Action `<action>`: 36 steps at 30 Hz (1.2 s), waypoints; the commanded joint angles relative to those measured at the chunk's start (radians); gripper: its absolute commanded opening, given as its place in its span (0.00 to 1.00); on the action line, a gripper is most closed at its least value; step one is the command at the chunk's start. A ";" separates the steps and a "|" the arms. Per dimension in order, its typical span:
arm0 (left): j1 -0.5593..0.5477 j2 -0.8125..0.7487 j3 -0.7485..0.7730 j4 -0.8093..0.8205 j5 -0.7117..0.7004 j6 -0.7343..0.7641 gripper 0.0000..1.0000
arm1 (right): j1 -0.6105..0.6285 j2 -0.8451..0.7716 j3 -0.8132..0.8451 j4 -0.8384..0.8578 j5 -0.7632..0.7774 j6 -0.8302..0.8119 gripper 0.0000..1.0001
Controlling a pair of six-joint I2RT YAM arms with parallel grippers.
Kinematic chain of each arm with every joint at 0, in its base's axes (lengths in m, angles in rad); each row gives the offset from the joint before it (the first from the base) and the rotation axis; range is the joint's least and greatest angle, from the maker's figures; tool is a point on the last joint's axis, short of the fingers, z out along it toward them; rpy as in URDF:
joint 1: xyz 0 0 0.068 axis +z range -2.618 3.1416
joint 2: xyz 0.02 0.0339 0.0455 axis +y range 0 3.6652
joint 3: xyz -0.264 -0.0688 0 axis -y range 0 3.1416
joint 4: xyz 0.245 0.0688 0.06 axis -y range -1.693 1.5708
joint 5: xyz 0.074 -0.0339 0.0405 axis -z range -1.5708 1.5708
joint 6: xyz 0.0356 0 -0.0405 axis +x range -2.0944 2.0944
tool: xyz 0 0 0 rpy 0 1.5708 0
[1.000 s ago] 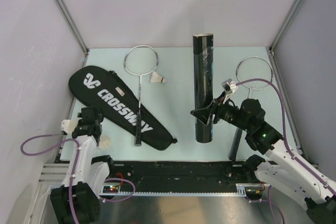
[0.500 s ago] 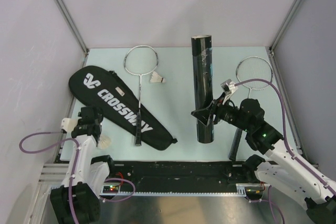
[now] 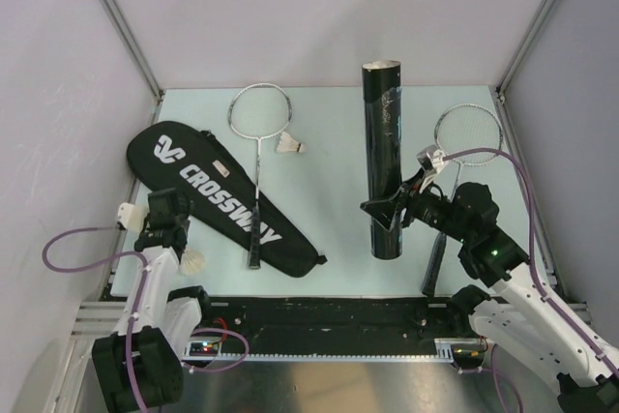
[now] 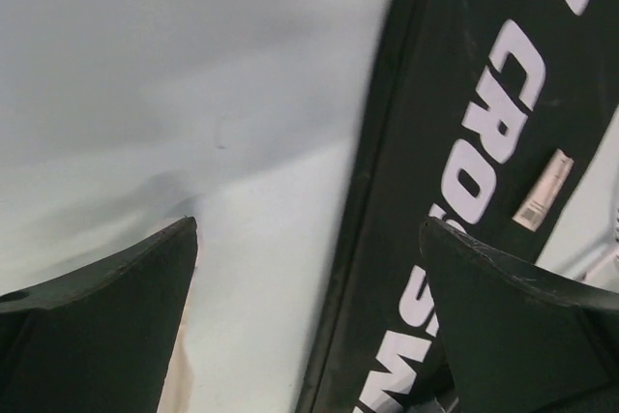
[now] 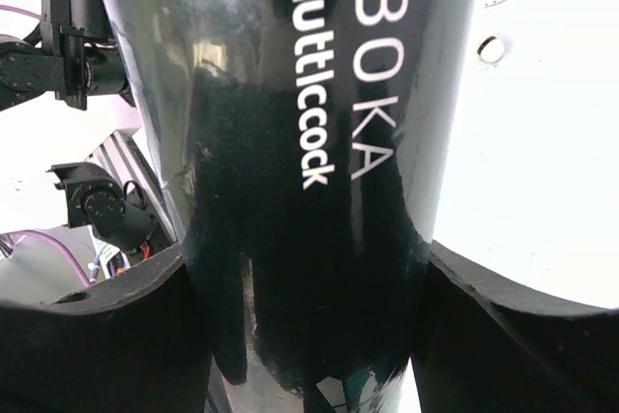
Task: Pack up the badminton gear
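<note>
The long black tube [image 3: 383, 142] is held upright right of centre, its open end at the top. My right gripper [image 3: 389, 212] is shut on its lower part; the right wrist view shows the lettered tube [image 5: 300, 123] filling the gap between the fingers [image 5: 305, 268]. The black bag [image 3: 218, 191] lies at the left. My left gripper [image 3: 164, 224] is open and empty over the bag's left edge [image 4: 455, 200]. One racket [image 3: 259, 118] lies with its handle on the bag. The second racket [image 3: 468, 131] is at the right. One shuttlecock [image 3: 289, 145] lies by the first racket's head, another [image 3: 193, 260] beside my left arm.
Grey walls and metal posts close the table [image 3: 319, 113] on three sides. A black rail [image 3: 329, 316] runs along the near edge between the arm bases. The second racket's black handle [image 3: 432, 263] lies under my right arm.
The tube has shifted a little to the right with my right gripper shut on it. My left gripper has moved slightly farther along the bag's edge.
</note>
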 commanded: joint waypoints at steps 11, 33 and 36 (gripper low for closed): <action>-0.088 0.002 0.094 0.189 0.093 0.180 1.00 | -0.054 -0.075 -0.012 0.049 -0.089 -0.052 0.35; -0.374 -0.368 0.071 -0.437 0.042 -0.340 1.00 | -0.060 -0.186 -0.072 -0.038 -0.072 -0.074 0.35; -0.378 -0.376 0.041 -0.460 0.056 -0.382 1.00 | -0.061 -0.195 -0.072 -0.042 -0.068 -0.076 0.35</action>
